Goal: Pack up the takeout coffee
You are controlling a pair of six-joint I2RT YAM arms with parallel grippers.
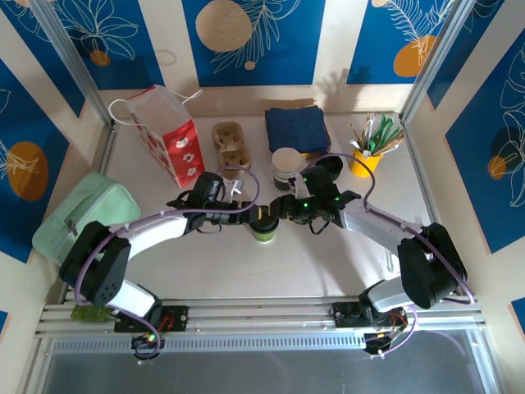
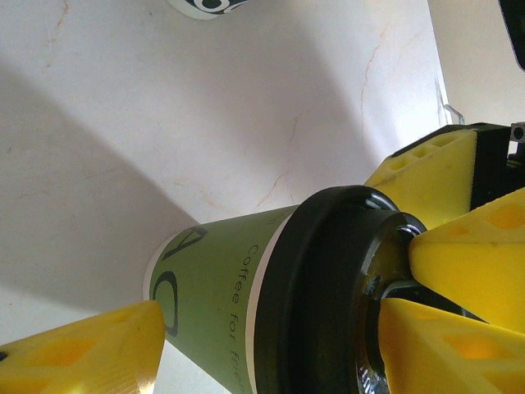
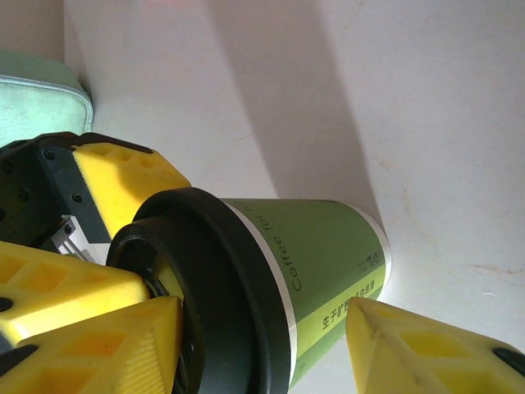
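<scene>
The takeout coffee [image 1: 264, 231] is a green paper cup with a black lid, standing upright mid-table between both arms. In the left wrist view the takeout coffee [image 2: 217, 295] lies between the yellow fingers of my left gripper [image 2: 271, 312]: one finger rests on the lid top, the other hovers beside the cup, clear of the wall. From the opposite side my right gripper [image 3: 262, 308] touches the takeout coffee [image 3: 328, 254] the same way, with one finger on the lid and one clear of the wall. From above, the left gripper [image 1: 249, 220] and right gripper [image 1: 284, 212] meet over the lid.
Along the back stand a red-and-white gift bag [image 1: 168, 135], a brown cup carrier [image 1: 230, 146], blue napkins [image 1: 297, 129], a stack of paper cups [image 1: 285, 168], black lids [image 1: 330, 167] and a yellow cup of stirrers [image 1: 367, 161]. A mint green pouch [image 1: 82, 215] lies at the left edge.
</scene>
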